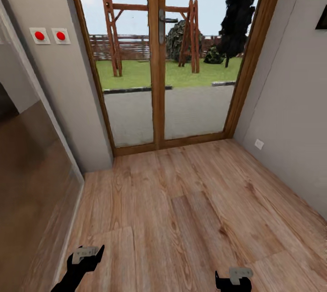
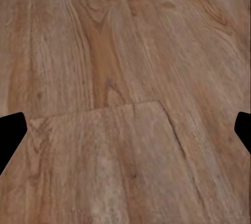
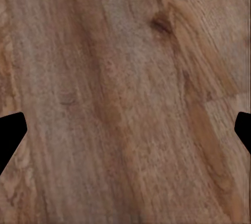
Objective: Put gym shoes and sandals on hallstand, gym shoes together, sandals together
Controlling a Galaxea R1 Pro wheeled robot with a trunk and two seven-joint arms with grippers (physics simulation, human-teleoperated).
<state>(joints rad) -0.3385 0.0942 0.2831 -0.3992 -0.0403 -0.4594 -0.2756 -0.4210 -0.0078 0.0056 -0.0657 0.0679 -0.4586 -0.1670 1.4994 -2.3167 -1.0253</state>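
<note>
A corridor end seen from the robot's head camera: the corridor floor (image 1: pixel 190 201), light brown wood-grain planks, runs forward to a tall glazed double door (image 1: pixel 156 55) in a warm wooden frame, with a dark lever handle (image 1: pixel 164 21) on its central post. Through the glass lie a grey paved strip, a green lawn, a reddish wooden swing frame (image 1: pixel 152 32), a low fence and a dark tree (image 1: pixel 238 10). On the grey wall to the left of the door sit two white square plates, each with a red round button (image 1: pixel 50 35). The right wall is grey with a small white socket (image 1: pixel 259 144) low down. At the left edge a doorway opens onto a dimmer room with a brown floor. Low in the picture, the left hand (image 1: pixel 86 255) and the right hand (image 1: pixel 235 278) hang above the planks, black with pale grey blocks on top, well apart from each other. In each wrist camera the hand's two black fingertips (image 2: pixel 10 132) (image 3: pixel 10 132) sit at opposite edges with only bare floor planks between them, so both hands are spread wide and hold nothing
</note>
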